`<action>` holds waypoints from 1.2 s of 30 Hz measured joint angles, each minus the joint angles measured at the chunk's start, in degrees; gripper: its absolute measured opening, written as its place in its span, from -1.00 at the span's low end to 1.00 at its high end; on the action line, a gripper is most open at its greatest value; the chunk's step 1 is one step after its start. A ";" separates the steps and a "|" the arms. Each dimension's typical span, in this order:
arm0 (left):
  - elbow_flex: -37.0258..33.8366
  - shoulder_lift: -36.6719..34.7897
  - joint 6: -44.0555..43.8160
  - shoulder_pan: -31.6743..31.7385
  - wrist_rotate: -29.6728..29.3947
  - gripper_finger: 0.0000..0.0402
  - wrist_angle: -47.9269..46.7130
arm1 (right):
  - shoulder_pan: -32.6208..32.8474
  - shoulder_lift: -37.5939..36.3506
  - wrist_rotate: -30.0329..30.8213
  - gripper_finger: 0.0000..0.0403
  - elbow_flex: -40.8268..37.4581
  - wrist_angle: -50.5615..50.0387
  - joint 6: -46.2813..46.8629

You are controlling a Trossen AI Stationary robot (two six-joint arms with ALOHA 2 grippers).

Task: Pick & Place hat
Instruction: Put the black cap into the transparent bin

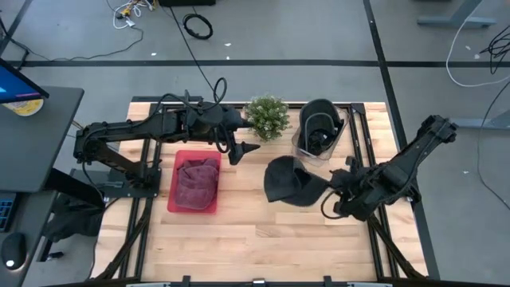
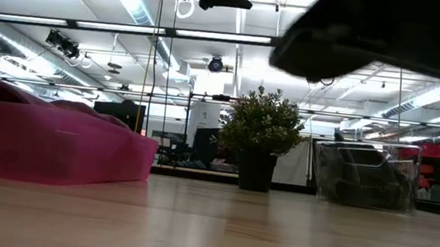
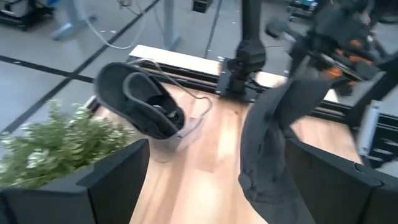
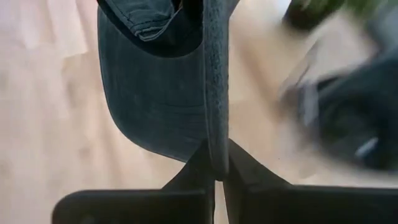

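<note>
On the table's (image 1: 263,239) right half, nearest the front edge, the right gripper (image 1: 328,185) is pinched tight on a dark hat (image 1: 288,180). Its own wrist view shows the two fingers (image 4: 205,168) pressed together on the hat's (image 4: 155,93) edge, with the brim spreading above them. From the low view the hat (image 2: 380,34) hangs clear above the wood, not touching it. It sits between the two bins, nearer the clear one, with the arm reaching in from the right side.

Left of the hat, a pink bin (image 1: 194,182) rests flat on the table, holding a reddish cloth (image 1: 195,179). The low view shows the bin (image 2: 52,142) with the cloth heaped above its rim.

Just behind the pink bin, the left gripper (image 1: 239,150) hovers over the table with its fingers spread wide and nothing between them. It is near the hat but apart from it.

Farther back stands a small potted plant (image 1: 267,117), upright, close beside the left arm's wrist. Right of the plant a clear bin (image 1: 317,135) holds another dark hat (image 1: 320,121); the left wrist view shows that hat (image 3: 137,99) tilted inside the bin.
</note>
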 joint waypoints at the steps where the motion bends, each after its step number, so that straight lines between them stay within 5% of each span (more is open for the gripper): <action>1: 0.00 0.00 0.00 0.00 1.00 0.87 0.03 | -0.01 0.00 2.08 -0.97 1.16 -1.09 -3.12; 12: 0.00 0.00 -5.78 0.00 13.56 0.87 0.27 | -5.10 0.00 17.32 -0.96 9.37 -3.84 -25.29; 22: 0.00 0.00 -8.11 0.00 7.19 0.87 3.89 | -9.46 0.02 17.56 -0.96 10.31 7.96 -43.42; 28: 0.00 0.16 -8.09 0.37 11.09 0.86 5.83 | -11.77 0.02 17.58 -0.96 10.31 14.49 -49.26; 32: 0.02 0.52 -6.40 0.28 11.22 0.71 5.87 | -13.32 0.02 17.58 -0.96 10.31 16.30 -50.06; 36: 0.02 0.46 -3.54 0.33 10.62 0.33 7.07 | -14.55 0.02 17.58 -0.96 10.31 18.11 -50.35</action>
